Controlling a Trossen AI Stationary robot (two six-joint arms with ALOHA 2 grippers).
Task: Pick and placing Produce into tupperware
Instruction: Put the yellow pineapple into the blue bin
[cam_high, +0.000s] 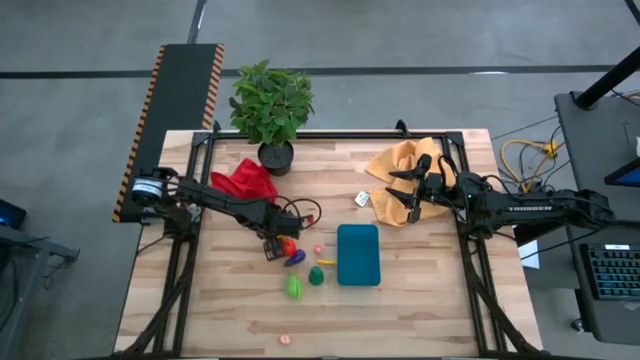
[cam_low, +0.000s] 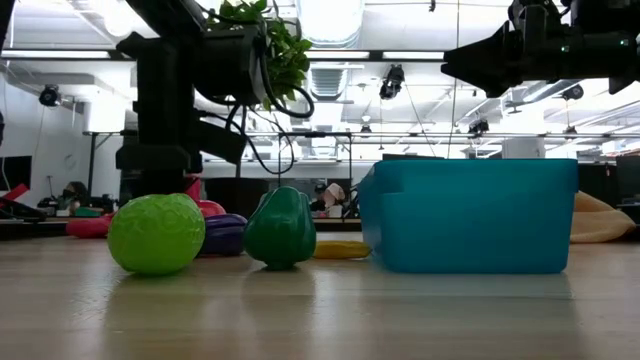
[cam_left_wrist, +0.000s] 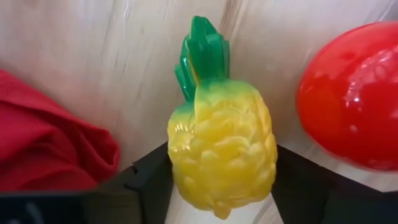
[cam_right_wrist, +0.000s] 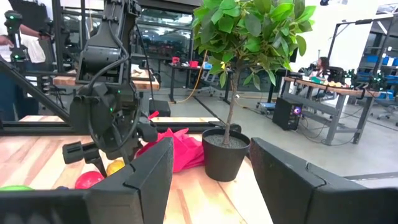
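A yellow toy pineapple (cam_left_wrist: 221, 152) with a green crown lies on the wood between the fingers of my left gripper (cam_high: 273, 246), which points down. A red tomato (cam_left_wrist: 351, 93) sits right beside it. The other produce lies nearer the teal tupperware (cam_high: 358, 254): a purple piece (cam_high: 295, 258), a yellow piece (cam_high: 326, 262), a dark green pepper (cam_low: 280, 228) and a light green fruit (cam_low: 156, 234). The tupperware stands upright on the table. My right gripper (cam_right_wrist: 211, 180) waits open, held level above the mustard cloth (cam_high: 395, 165) at the far right. My left gripper pinches the pineapple's yellow body (cam_left_wrist: 180, 168) between its two fingers, at the end away from the crown. The fingers come from above, point down and lie across the fruit. The pineapple lies level with its crown (cam_left_wrist: 202, 53) pointing out past the fingers. Whether it is off the wood I cannot tell.
A red cloth (cam_high: 245, 180) lies close behind the left gripper, and a potted plant (cam_high: 272, 110) stands at the far edge. A small white tag (cam_high: 362, 199) and tiny pink specks (cam_high: 318, 248) lie on the wood. Bare table shows along the near edge.
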